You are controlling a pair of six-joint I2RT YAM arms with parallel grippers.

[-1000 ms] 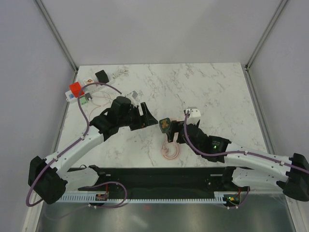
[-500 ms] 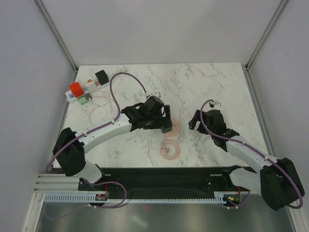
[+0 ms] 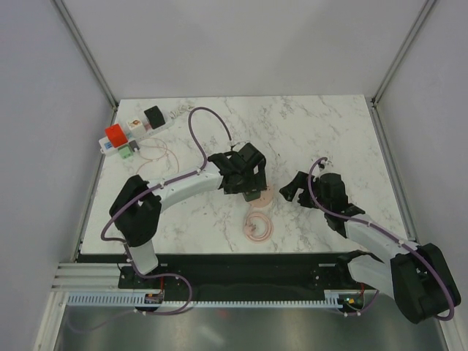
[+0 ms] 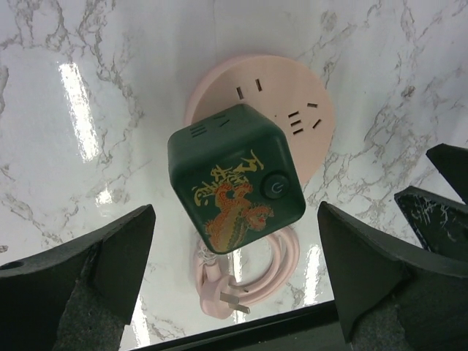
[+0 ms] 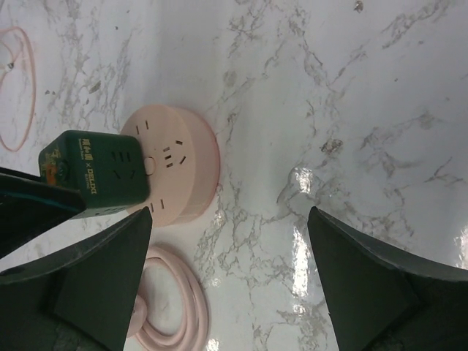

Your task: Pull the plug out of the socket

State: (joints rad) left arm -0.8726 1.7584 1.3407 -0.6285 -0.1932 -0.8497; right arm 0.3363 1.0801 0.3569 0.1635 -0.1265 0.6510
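White marble table [image 3: 329, 131] filling the middle of the top view. Across its lower half, left arm [image 3: 179, 189] bent in from lower left and right arm [image 3: 373, 234] from lower right, heads close together at centre.

Left gripper [image 4: 235, 210] released: fingers [image 4: 110, 256] spread wide at the bottom corners of its own view, straddling a green cube [image 4: 234, 183] without touching it. Right gripper [image 5: 230, 213] likewise spread wide, holding nothing, marble between its fingers.

Socket strip [image 3: 165, 122] far off at upper left of the top view, near the table's edge and well apart from both grippers. On it, in a row, a red plug [image 3: 115, 134], a white cube [image 3: 134, 125] and a black cube [image 3: 154, 115]. All of this shown by the top view alone.

Round pink disc [image 4: 300, 95] at centre, green cube seated on it, coiled pink cable [image 4: 274, 274] just below. From above, cube mostly hidden under the left gripper's head, only a sliver of disc peeking out. From the left wrist only: gold dragon and round button on the cube's face. From the right wrist: the cube's side with its slots, at left of frame, and the disc's thick rim.
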